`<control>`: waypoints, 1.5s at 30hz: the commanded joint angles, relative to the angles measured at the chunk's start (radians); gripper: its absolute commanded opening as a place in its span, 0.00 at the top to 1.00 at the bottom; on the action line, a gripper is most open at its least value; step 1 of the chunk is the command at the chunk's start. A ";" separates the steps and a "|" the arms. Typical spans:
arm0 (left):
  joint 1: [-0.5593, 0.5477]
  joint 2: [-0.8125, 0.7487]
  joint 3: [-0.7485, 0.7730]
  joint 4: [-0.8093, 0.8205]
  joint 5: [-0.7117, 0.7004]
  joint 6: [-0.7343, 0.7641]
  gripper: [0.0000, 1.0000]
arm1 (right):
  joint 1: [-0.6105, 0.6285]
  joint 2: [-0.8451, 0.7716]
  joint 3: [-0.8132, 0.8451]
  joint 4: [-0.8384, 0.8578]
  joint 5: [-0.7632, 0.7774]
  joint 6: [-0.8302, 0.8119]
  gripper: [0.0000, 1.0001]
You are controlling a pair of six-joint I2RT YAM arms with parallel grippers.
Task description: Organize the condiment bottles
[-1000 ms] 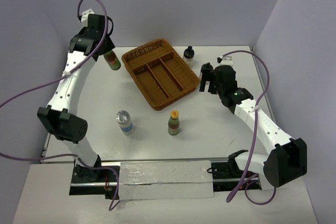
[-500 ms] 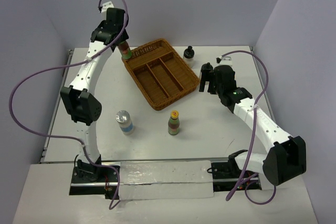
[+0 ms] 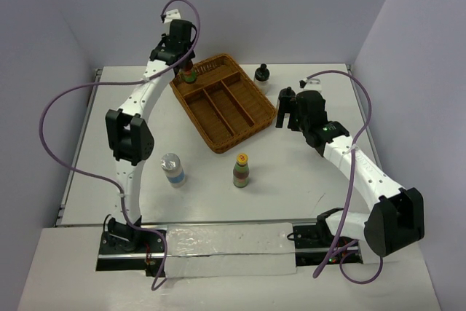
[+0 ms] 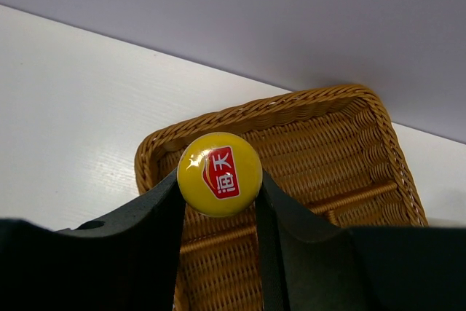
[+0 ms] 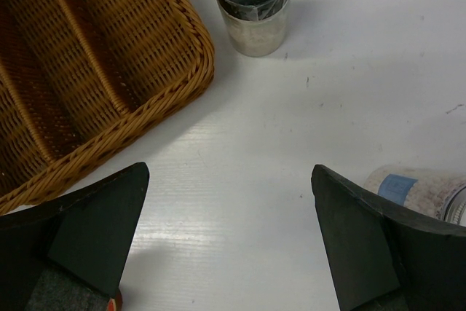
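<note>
**Hazard: bottle catching the basket rim on release**

The left gripper (image 4: 218, 189) is clamped on the slim yellow-capped bottle (image 4: 219, 172) just under its cap, holding it above the far corner of the basket (image 4: 291, 107), close to the rim. If it is let go off-centre, the bottle will probably strike the wicker edge or a divider and topple or fall outside. The right gripper (image 5: 229, 205) stands wide apart and empty beside the black-capped jar (image 5: 255, 5); a careless sweep could knock the jar over.

White surface (image 3: 306, 180), matte, faintly scuffed near the right side. Enclosed by plain lavender back wall (image 3: 277, 5), left wall (image 3: 36, 71) and right wall (image 3: 415, 71). Evenly lit from above; soft shadows only.
</note>
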 commanded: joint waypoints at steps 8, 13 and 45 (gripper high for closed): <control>-0.031 0.072 0.038 0.263 -0.092 0.047 0.90 | 0.005 0.005 -0.006 0.027 -0.002 -0.001 0.00; -0.053 0.077 0.009 0.313 -0.104 0.066 0.90 | 0.005 0.008 -0.004 0.025 -0.001 -0.001 0.00; -0.133 0.246 0.092 0.501 -0.087 0.159 0.51 | 0.005 0.010 -0.017 0.013 -0.004 -0.001 0.00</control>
